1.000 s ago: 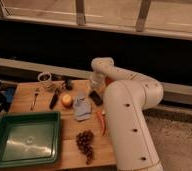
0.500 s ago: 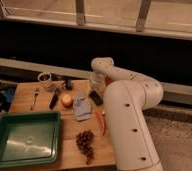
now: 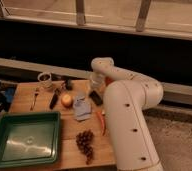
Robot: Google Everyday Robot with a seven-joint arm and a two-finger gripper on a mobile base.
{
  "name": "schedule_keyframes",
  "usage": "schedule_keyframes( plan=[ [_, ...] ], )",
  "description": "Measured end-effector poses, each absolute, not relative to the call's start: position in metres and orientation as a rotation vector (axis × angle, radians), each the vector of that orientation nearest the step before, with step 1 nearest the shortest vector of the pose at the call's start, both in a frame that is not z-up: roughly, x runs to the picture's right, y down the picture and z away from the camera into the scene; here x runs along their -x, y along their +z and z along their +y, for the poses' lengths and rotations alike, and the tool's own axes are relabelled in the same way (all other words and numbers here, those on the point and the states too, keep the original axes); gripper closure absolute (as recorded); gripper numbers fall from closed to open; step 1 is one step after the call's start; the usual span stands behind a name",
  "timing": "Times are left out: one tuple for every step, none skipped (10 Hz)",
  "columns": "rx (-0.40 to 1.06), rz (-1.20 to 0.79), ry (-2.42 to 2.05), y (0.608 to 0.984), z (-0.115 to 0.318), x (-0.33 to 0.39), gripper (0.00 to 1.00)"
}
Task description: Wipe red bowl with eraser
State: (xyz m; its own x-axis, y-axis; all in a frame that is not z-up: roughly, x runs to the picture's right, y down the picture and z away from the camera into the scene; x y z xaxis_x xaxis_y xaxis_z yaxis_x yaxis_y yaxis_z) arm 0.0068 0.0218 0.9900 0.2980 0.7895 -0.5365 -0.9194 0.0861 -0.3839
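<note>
1. While the white arm [image 3: 131, 107] bends far-left over the table, its gripper [image 3: 95, 82] hangs at the far edge; how wide it is cannot be told.
2. Red bowl [image 3: 108, 80] sits just right of the gripper.
3. Eraser [image 3: 95, 98] lies just nearer.

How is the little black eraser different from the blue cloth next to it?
The eraser is black; the cloth is blue-grey. The eraser is a small flat block; the cloth is bigger and crumpled. The eraser lies closer to the gripper, which hangs just behind it. Both rest on the wooden table.
</note>
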Motion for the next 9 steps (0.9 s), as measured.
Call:
schedule_keyframes(
  plan=[
    [0.747, 0.211, 1.287, 0.990, 0.022, -0.007, 1.00],
    [0.747, 0.211, 1.287, 0.990, 0.022, -0.007, 1.00],
    [0.747, 0.211, 1.287, 0.990, 0.022, -0.007, 1.00],
    [0.747, 0.211, 1.287, 0.990, 0.022, -0.007, 1.00],
    [0.748, 0.211, 1.287, 0.989, 0.022, -0.007, 1.00],
    [0.753, 0.218, 1.285, 0.985, 0.022, -0.007, 1.00],
    [0.749, 0.213, 1.287, 0.980, 0.015, -0.007, 1.00],
    [0.749, 0.213, 1.286, 0.972, 0.008, -0.006, 1.00],
    [0.750, 0.213, 1.286, 0.960, -0.002, -0.006, 1.00]
  ],
)
